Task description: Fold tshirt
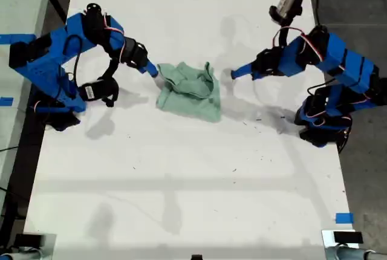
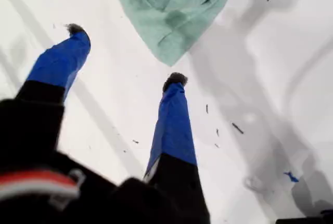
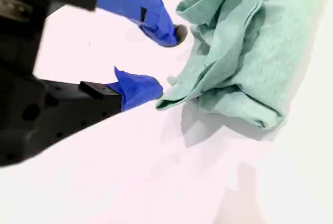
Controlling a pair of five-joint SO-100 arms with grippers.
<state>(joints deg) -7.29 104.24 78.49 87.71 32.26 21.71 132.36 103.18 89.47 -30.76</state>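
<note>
Tshirt [image 1: 190, 91] bunched on table [image 1: 181, 181]; blue tape [image 1: 343, 217] well apart.

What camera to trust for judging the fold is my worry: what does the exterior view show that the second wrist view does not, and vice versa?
Only the exterior view: both arms, my first end effector stopped short of the tshirt on the exterior view's right, and a blue tape piece.
Only the second wrist view: my second end effector open, one fingertip at the cloth's edge.
Both: the tshirt bunched up, not flat, on the white table.
</note>
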